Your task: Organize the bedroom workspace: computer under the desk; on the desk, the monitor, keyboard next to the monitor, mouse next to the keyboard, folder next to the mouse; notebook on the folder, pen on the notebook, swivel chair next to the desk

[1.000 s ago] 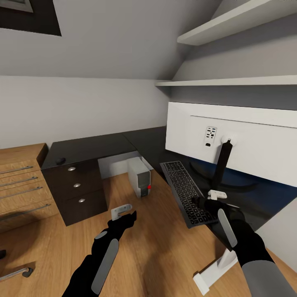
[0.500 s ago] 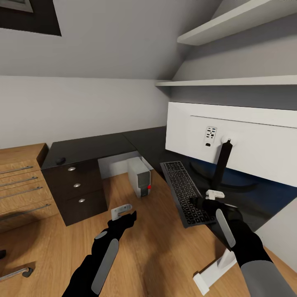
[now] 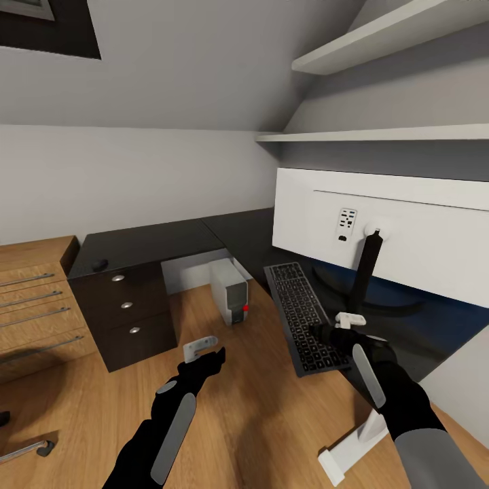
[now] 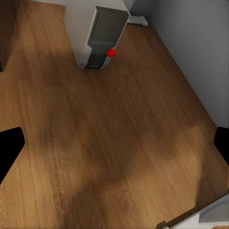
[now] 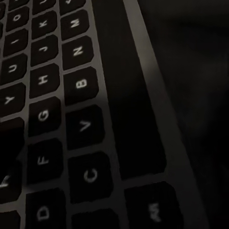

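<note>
The monitor [image 3: 394, 234] stands on the black desk [image 3: 170, 238] with its white back toward me. In front of it the grey keyboard [image 3: 299, 312] lies slanted across the desk's edge, filling the right wrist view [image 5: 81, 119]. My right gripper [image 3: 324, 333] is open at the keyboard's near-right edge. My left gripper [image 3: 204, 350] hangs open above the wood floor, its black fingers [image 4: 9, 148] wide apart. The computer [image 3: 229, 291] [image 4: 102, 36] stands on the floor under the desk. A small dark mouse [image 3: 100, 263] rests on the desk's left wing. Folder, notebook and pen are out of view.
A black drawer unit [image 3: 125, 312] stands under the desk's left wing, beside an oak drawer unit [image 3: 34, 299]. A chrome leg of the swivel chair [image 3: 27, 449] shows at the lower left. A white desk leg [image 3: 353, 448] is near my right arm. Wall shelves [image 3: 380, 41] hang overhead.
My right gripper has moved slightly left and away, and the keyboard's near end has slid left with it. The left arm has not moved.
</note>
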Motion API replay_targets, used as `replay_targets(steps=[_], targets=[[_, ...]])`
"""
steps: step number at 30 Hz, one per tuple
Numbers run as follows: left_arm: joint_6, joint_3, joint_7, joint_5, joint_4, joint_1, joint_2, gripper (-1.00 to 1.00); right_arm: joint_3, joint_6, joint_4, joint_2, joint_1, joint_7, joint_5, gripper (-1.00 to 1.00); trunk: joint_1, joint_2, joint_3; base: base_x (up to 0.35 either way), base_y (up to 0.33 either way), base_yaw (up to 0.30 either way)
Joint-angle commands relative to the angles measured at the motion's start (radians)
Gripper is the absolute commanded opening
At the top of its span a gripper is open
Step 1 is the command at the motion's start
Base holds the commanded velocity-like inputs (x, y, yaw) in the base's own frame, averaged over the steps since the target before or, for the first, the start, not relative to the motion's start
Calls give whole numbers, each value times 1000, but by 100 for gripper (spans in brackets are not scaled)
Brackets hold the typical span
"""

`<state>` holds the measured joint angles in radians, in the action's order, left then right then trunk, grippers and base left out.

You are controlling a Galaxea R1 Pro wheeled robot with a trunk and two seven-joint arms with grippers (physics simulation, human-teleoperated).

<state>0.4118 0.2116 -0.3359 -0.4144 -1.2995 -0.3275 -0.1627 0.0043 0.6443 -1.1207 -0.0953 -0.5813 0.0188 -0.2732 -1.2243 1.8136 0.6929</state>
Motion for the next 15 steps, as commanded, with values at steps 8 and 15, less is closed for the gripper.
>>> replay_targets(steps=[8, 15], targets=[[2, 2, -9, -11, -1, -1, 0, 100, 22, 5, 85, 9, 0, 2, 2, 100, 0, 0, 1, 0, 0, 0], [2, 2, -9, -11, -1, -1, 0, 100, 22, 5, 85, 18, 0, 1, 2, 100, 0, 0, 1, 0, 0, 0]])
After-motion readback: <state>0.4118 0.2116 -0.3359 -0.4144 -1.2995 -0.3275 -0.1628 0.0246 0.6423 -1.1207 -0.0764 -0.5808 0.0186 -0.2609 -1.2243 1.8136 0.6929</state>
